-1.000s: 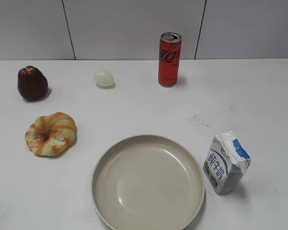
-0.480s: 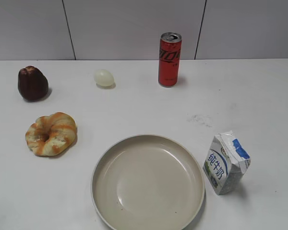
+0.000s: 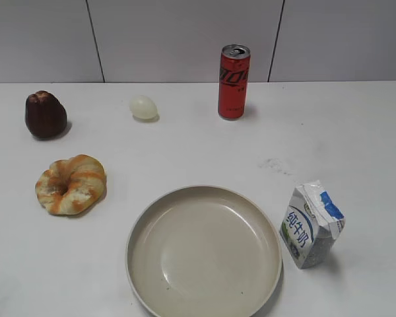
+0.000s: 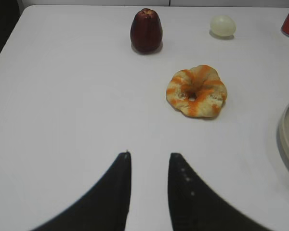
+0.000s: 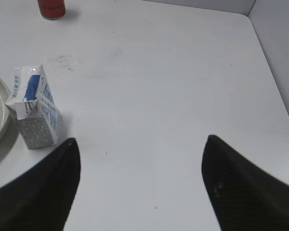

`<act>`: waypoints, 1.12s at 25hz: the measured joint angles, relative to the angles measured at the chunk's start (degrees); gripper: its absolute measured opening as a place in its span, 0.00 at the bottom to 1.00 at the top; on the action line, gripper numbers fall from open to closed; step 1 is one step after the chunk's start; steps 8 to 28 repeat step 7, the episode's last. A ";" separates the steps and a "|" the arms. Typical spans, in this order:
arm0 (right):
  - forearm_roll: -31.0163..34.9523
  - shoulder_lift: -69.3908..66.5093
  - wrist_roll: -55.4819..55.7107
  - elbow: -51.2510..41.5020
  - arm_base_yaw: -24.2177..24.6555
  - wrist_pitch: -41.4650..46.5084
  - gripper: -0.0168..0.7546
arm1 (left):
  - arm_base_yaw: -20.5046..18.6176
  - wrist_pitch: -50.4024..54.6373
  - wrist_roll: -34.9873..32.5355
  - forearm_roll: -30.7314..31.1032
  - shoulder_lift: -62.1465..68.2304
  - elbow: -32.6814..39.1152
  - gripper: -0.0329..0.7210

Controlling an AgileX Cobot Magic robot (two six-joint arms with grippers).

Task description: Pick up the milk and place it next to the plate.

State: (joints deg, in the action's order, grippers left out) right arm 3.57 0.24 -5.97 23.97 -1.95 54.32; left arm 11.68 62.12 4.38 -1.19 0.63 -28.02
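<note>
- In the left wrist view, the left gripper (image 4: pixel 148 156) is seen as two black fingers (image 4: pixel 116 192), broad at the base and tapered to narrow, slightly rounded tips.
- A few tiny pale specks, possibly screws, are noted on its finger nearer the ring-shaped bread (image 4: pixel 196 91).
- In the right wrist view, the right gripper (image 5: pixel 140 143) is seen as two dark, matte fingers (image 5: pixel 233 185) with curved outlines.
- A faint woven texture is visible on its finger farther from the milk (image 5: pixel 32 111).
</note>
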 joint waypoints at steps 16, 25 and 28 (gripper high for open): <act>0.00 0.00 -0.09 0.00 0.00 0.00 0.79 | 0.00 0.00 0.00 0.00 0.00 0.00 0.32; 0.00 0.00 -0.09 0.00 0.00 0.00 0.79 | 0.00 0.00 0.00 0.00 0.00 0.00 0.32; 0.00 0.00 -0.09 0.00 0.00 0.00 0.79 | 0.00 0.00 0.00 0.00 0.00 0.00 0.32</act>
